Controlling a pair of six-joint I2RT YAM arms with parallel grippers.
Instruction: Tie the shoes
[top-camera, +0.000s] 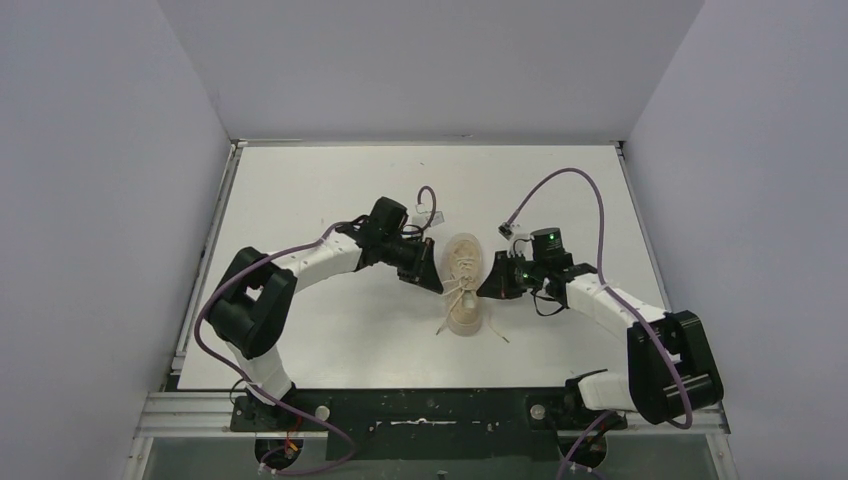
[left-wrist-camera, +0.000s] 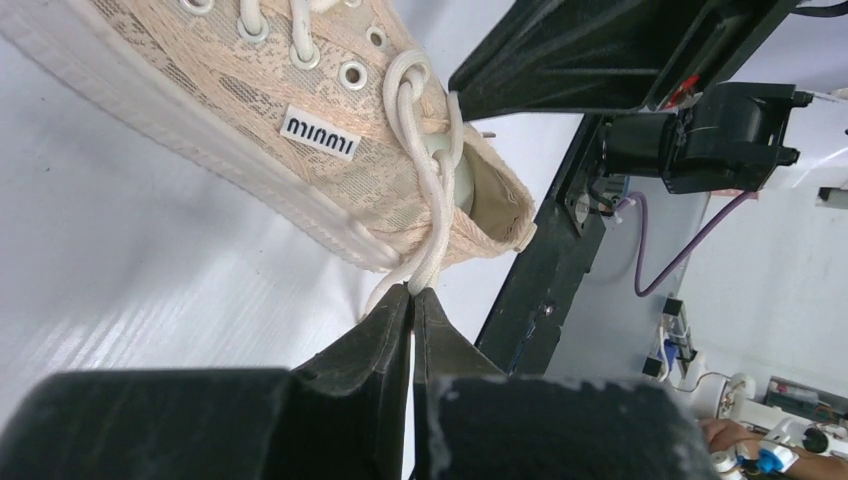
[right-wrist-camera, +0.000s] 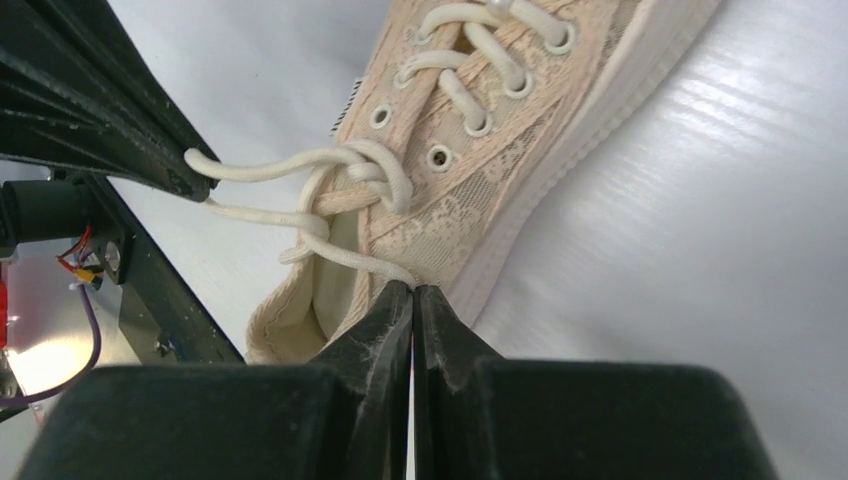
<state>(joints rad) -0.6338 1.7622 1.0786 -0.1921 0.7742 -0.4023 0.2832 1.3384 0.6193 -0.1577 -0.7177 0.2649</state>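
Note:
The cream-beige sneaker (top-camera: 466, 281) lies mid-table, toe away from the arms, between both grippers. Its laces (top-camera: 452, 303) cross in a first knot over the tongue, with two loose ends trailing toward the near edge. My left gripper (top-camera: 432, 278) is at the shoe's left side, shut on a lace (left-wrist-camera: 432, 215) that runs from the knot down into its tips (left-wrist-camera: 412, 290). My right gripper (top-camera: 487, 289) is at the shoe's right side, shut on the other lace (right-wrist-camera: 345, 258) where it enters the tips (right-wrist-camera: 412, 287). The shoe also shows in the left wrist view (left-wrist-camera: 300, 130) and the right wrist view (right-wrist-camera: 470, 150).
The white table (top-camera: 330, 190) is walled in by grey panels on three sides. A black metal frame (top-camera: 420, 408) runs along the near edge by the arm bases. Purple cables (top-camera: 575, 180) loop above both arms.

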